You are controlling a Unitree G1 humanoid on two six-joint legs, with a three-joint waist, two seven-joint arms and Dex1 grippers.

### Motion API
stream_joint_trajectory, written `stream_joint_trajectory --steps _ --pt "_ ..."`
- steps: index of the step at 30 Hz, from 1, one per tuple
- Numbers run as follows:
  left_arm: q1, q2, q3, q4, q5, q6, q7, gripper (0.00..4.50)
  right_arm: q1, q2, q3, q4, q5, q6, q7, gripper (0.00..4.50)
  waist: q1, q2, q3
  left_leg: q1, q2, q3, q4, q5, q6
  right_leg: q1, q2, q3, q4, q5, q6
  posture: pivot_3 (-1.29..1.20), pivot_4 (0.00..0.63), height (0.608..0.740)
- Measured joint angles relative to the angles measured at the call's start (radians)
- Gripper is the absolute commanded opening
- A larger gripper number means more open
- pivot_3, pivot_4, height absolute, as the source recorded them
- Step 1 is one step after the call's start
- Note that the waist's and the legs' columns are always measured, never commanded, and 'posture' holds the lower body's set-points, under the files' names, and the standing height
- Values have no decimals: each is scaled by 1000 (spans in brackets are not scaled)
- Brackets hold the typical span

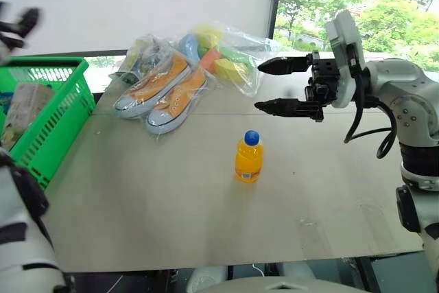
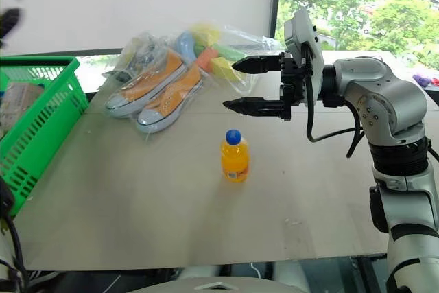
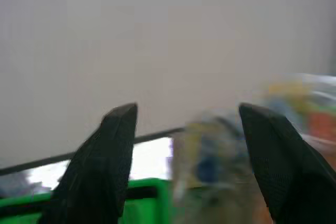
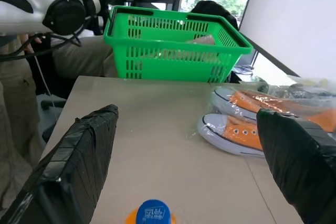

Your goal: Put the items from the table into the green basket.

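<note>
A small orange-drink bottle (image 1: 249, 157) with a blue cap stands upright in the middle of the table (image 1: 171, 217). Above and behind it my right gripper (image 1: 259, 86) hangs open and empty, pointing toward the left. The green basket (image 1: 65, 118) sits at the table's left end with a pale packet (image 1: 27, 104) inside. My left gripper (image 1: 17, 29) is blurred above the basket; in the left wrist view its fingers (image 3: 118, 145) stand apart with nothing between them. A clear bag with orange sneakers (image 1: 164, 90) lies at the back of the table.
A second clear bag of coloured foam blocks (image 1: 230, 60) lies behind the sneakers, close to the right gripper. A white wall panel and a window run behind the table. A person in beige trousers (image 4: 13, 108) stands past the basket end.
</note>
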Motion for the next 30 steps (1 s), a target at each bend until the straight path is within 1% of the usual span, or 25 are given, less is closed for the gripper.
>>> stream_joint_trajectory --steps 2,3,5,6,7,8,9,10,11,13,14,17,19,20,22,24,27,30 --pt "264 -24 -30 -367 -167 192 -106 3152 28 -19 -25 -31 20 19 -22 4500 -28 6 -1 0 0 2 1 -1 2 0 -1 3 0 0 0 3 0 740" --pt "402 -52 -56 -559 -255 294 -141 3152 53 -35 -46 -51 27 30 -39 4500 -45 8 0 0 0 3 2 -2 3 0 -1 5 0 0 0 -12 0 740" --pt "549 -111 -113 -746 -353 414 -153 3152 96 -56 -76 -78 36 52 -69 4500 -75 8 0 -1 1 5 2 -3 4 -1 0 5 -3 0 0 -39 0 740" --pt "602 -122 -134 -819 -380 446 -154 3692 122 -68 -92 -99 48 66 -83 4500 -87 8 0 -1 3 6 2 -3 5 -2 2 6 -3 0 0 -46 0 740" --pt "649 -122 -150 -898 -385 453 -163 3912 147 -82 -106 -125 63 86 -103 4500 -102 9 1 0 5 7 2 -4 6 -2 4 6 -2 0 0 -59 0 740" --pt "666 -122 -152 -942 -386 452 -172 4395 163 -92 -124 -144 76 98 -117 4500 -106 11 2 1 6 7 2 -4 6 -2 4 6 -1 0 0 -68 0 740" --pt "679 -121 -152 -974 -386 449 -180 4465 177 -102 -138 -163 88 110 -130 4500 -107 14 2 3 6 7 2 -4 6 -1 5 6 0 0 -1 -85 0 740" --pt "690 -121 -156 -1000 -380 436 -190 4465 194 -113 -154 -185 101 120 -143 4500 -107 19 1 5 6 8 2 -4 6 0 5 6 1 0 -2 -93 0 740" --pt "700 -122 -180 -1016 -346 399 -199 4465 220 -130 -172 -213 118 136 -160 4500 -104 25 1 10 6 8 2 -4 6 5 6 6 0 0 -3 -102 0 740" --pt "718 -124 -213 -1015 -304 365 -210 4465 249 -143 -186 -239 140 155 -179 4500 -104 32 4 21 7 11 2 -4 6 17 7 7 -2 -3 -6 -128 0 740" --pt "725 -125 -231 -1012 -290 350 -229 4465 272 -158 -197 -260 152 164 -191 4500 -106 34 6 24 9 12 2 -4 6 20 9 7 -4 -5 -2 -135 0 740" --pt "720 -125 -272 -984 -243 304 -277 4465 328 -201 -230 -309 181 189 -211 4500 -108 34 6 30 10 15 5 -4 6 27 13 6 -5 -6 -1 -157 0 740" --pt "689 -138 -298 -940 -201 278 -284 4465 376 -241 -248 -340 186 196 -217 4500 -109 34 6 34 10 17 5 -4 7 30 16 7 -5 -6 0 -172 0 740" --pt "662 -156 -312 -919 -175 267 -282 4465 414 -272 -253 -360 185 196 -215 4500 -109 34 6 33 10 18 5 -5 8 30 16 7 -6 -7 0 -177 0 740" --pt "638 -181 -340 -899 -144 248 -281 4465 460 -298 -259 -383 186 195 -207 4500 -120 33 6 33 10 21 5 -7 12 30 16 10 -6 -7 2 -188 0 740" --pt "614 -216 -380 -877 -110 236 -277 4465 521 -355 -273 -406 183 192 -187 4500 -131 33 6 32 9 23 6 -10 16 30 14 14 -6 -6 7 -203 0 740" --pt "599 -253 -404 -856 -94 232 -276 4465 609 -446 -278 -424 149 180 -143 4500 -139 33 6 32 9 24 7 -12 19 30 11 17 -6 -6 7 -221 0 740" --pt "576 -278 -432 -832 -58 215 -278 4465 629 -465 -282 -425 139 162 -126 4500 -160 33 6 32 9 24 7 -12 19 29 10 18 -7 -6 8 -228 0 740"
